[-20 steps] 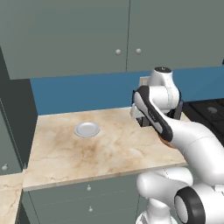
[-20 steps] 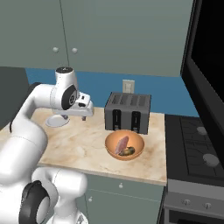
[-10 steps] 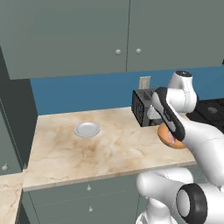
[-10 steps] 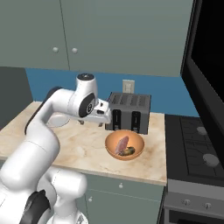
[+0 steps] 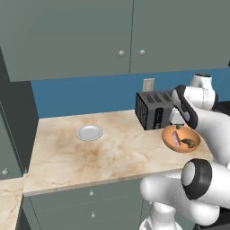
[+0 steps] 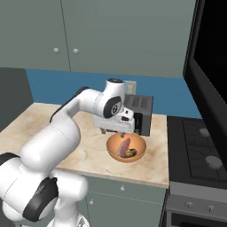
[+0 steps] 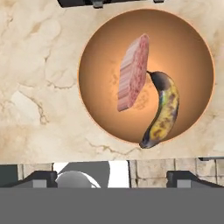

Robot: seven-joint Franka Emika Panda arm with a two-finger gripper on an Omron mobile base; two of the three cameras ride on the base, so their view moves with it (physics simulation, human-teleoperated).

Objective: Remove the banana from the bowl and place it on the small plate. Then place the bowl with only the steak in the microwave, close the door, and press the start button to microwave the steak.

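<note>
The orange-brown bowl (image 7: 100, 65) sits on the marble counter in front of the toaster, also seen as the bowl (image 6: 138, 152) and the bowl (image 5: 170, 137). Inside it the pinkish steak (image 7: 133, 72) lies beside the spotted yellow-brown banana (image 7: 164, 109), which curves along one side. My gripper (image 7: 111, 175) hovers above the bowl, open, with nothing between its fingers; from the right base it is the gripper (image 6: 113, 132) over the bowl's back-left rim. The small plate (image 5: 89, 133) lies far left on the counter. A dark glass panel with a grey frame, apparently the microwave's door (image 6: 210, 57), fills the right edge.
The slotted toaster (image 5: 152, 112) stands right behind the bowl, close to my hand. A stove (image 6: 197, 146) adjoins the counter on the right. Wall cabinets (image 5: 121, 31) hang overhead. Bare marble counter (image 5: 117, 152) stretches between plate and bowl.
The arm has swung right from over the middle of the counter to above the bowl. The gripper stayed open. Bowl, plate and toaster have not moved.
</note>
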